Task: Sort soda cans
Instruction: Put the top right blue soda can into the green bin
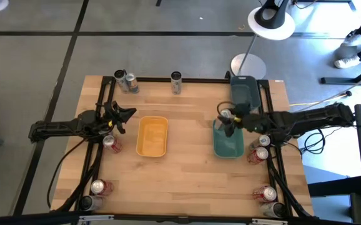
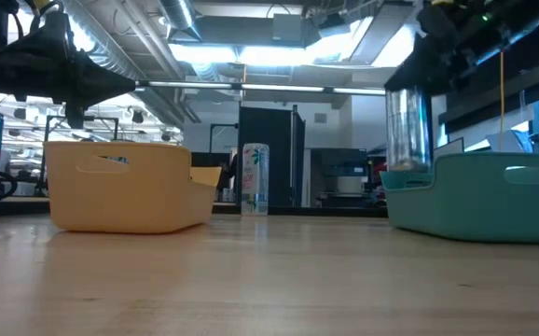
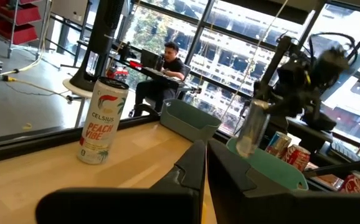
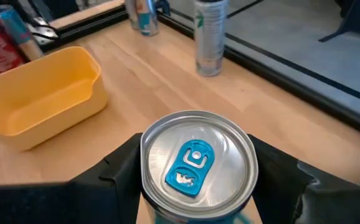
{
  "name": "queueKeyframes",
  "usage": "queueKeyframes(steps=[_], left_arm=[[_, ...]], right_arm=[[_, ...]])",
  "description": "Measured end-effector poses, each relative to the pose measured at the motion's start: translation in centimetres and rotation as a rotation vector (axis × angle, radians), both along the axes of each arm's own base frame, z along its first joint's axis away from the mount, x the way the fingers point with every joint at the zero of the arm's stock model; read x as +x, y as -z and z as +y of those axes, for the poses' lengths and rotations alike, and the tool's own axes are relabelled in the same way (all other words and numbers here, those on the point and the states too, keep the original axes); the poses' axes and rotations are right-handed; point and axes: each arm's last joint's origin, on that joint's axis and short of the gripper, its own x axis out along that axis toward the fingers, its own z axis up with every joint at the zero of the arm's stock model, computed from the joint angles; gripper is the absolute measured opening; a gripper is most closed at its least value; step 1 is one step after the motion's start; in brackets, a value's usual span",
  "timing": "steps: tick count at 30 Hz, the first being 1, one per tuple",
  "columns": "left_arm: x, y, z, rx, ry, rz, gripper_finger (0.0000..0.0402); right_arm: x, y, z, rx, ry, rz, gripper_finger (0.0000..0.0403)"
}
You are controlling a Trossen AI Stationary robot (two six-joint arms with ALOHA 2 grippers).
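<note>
My right gripper [image 1: 228, 120] is closed around a silver soda can with a blue tab [image 4: 197, 167], holding it over the far left corner of the teal tray [image 1: 235, 149]. In the low view this can [image 2: 407, 126] stands just above the teal tray's rim [image 2: 493, 161]. My left gripper [image 1: 123, 115] waits shut, left of the yellow tray [image 1: 152, 136], touching nothing. More soda cans stand on their bases: one at the far edge [image 1: 176, 81], two at the far left [image 1: 125, 80], and red ones beside each arm [image 1: 110, 143] [image 1: 259, 150]. My right gripper pinches the can's side wall just below its top rim [image 4: 144, 180] between its two fingers [image 4: 279, 177], one on each opposite side. The fingers come from the table's right side, slanting downward. The can hangs upright, clear of the table, its bottom near the teal tray's rim.
A dark tray [image 1: 245, 91] sits at the far right behind the teal one. Red and dark cans stand in the near corners [image 1: 98, 187] [image 1: 268, 194]. Black rails frame the table's edges [image 1: 274, 112]. Bare wood lies between the trays and toward the near edge [image 1: 187, 181].
</note>
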Motion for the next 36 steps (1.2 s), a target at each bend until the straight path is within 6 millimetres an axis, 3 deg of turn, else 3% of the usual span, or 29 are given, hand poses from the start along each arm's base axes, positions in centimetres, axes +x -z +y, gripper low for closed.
queueKeyframes(steps=[5, 15, 22, 29, 36], left_arm=[[0.0, 0.0, 0.0, 0.002, -0.002, 0.001, 0.0011], [0.0, 0.0, 0.0, 0.001, -0.007, 0.004, 0.0011], [0.0, 0.0, 0.0, 0.001, -0.015, 0.004, 0.0011], [0.0, 0.0, 0.1, 0.0, -0.02, 0.003, 0.0011], [0.0, 0.0, 0.1, 0.0, -0.02, 0.004, 0.0011]], right_arm=[[-0.3, 2.3, 0.9, -0.006, 0.034, -0.031, 0.0225], [-0.6, 6.2, 0.9, -0.019, 0.092, -0.065, 0.0225], [-0.4, 7.3, 0.9, -0.048, 0.117, -0.046, 0.0225], [1.5, 7.7, 1.1, -0.118, 0.09, -0.08, 0.0225], [3.3, 8.7, -0.1, -0.129, 0.126, -0.071, 0.0225]])
